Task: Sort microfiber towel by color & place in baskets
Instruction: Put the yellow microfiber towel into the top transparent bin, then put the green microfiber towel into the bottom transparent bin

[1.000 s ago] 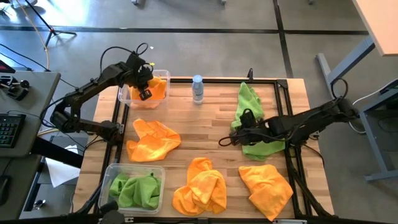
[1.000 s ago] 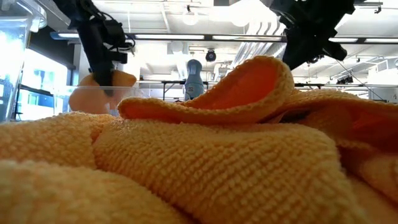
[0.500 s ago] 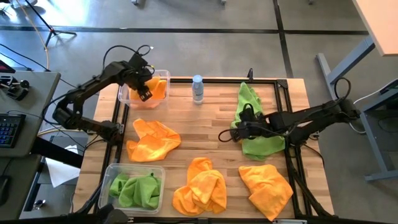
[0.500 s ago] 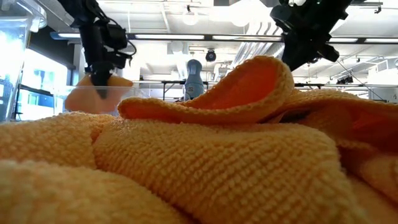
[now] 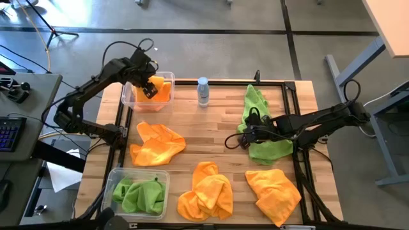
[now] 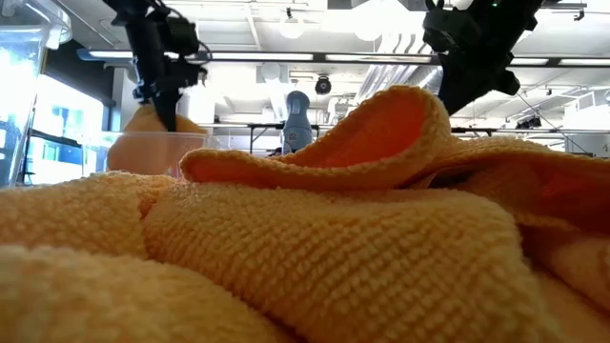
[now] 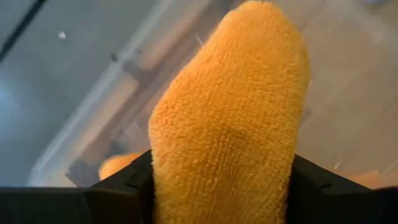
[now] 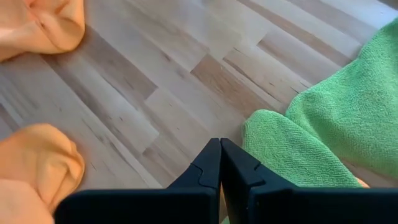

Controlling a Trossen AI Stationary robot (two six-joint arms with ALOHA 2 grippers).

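Left gripper (image 5: 151, 87) over the far basket (image 5: 130, 99), fingers spread around an orange towel (image 7: 230, 118) lying inside. Right gripper (image 8: 219, 163) pressed together, beside the green towel (image 5: 259, 121).

The left arm reaches to the table's far left corner, its left gripper (image 5: 151, 87) pointing down, fingers spread with orange cloth bulging up between them. The right arm stretches low from the right edge toward the middle, the right gripper (image 5: 246, 130) pinched fully closed, its fingertips (image 8: 219, 151) pressed together.
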